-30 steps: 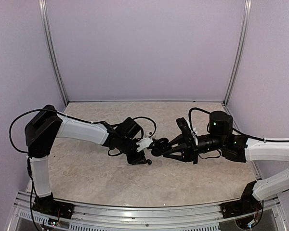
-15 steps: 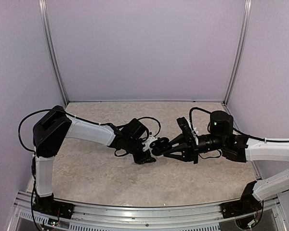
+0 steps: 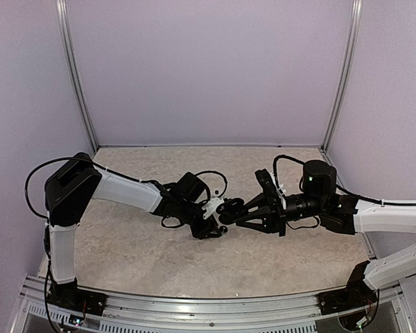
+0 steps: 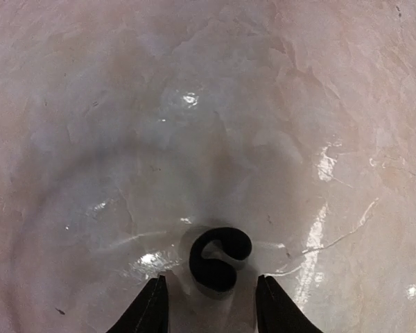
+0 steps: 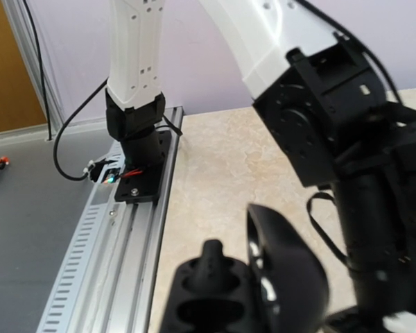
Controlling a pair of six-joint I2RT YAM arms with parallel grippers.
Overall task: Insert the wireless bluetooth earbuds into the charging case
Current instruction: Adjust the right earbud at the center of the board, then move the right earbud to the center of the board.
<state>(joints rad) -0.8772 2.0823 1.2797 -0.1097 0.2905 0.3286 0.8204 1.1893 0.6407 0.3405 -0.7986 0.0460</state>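
Left wrist: earbud [image 4: 209, 269] within parted tool [image 4: 211, 279]

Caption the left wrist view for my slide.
Left gripper open over the marbled table, a small curled black earbud lying between its fingertips, touching neither.

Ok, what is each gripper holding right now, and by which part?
The right gripper holds the open charging case, grip point hidden below its wrist view. The left gripper straddles an earbud; it does not grip it.
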